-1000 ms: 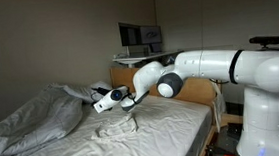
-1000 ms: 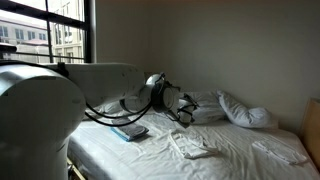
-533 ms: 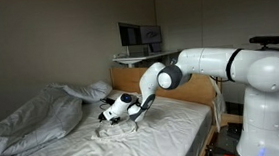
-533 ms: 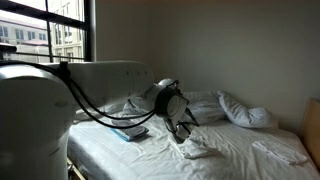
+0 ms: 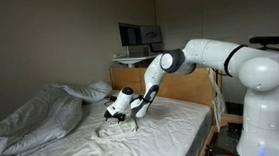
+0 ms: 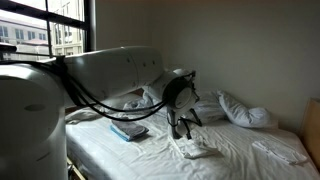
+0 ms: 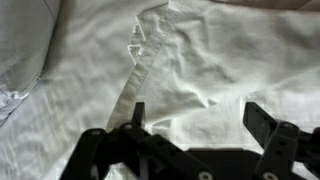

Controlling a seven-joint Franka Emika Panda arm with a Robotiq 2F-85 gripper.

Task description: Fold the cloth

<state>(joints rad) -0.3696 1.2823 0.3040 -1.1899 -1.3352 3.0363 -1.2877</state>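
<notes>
Over the bed, gripper hangs low above the cloth, arm reaching in from the side. Jaws spread wide, nothing pinched between them; wrist view shows both fingers apart over wrinkled white fabric, with a raised crease running up from near one fingertip. Cloth lies spread across the mattress, bunched into a small ridge right under the gripper in both exterior views. Cannot tell if fingertips touch the fabric. Puffy duvet heaped at the far side of the bed, pillow at the head end, flat blue item on the sheet near the arm.
</notes>
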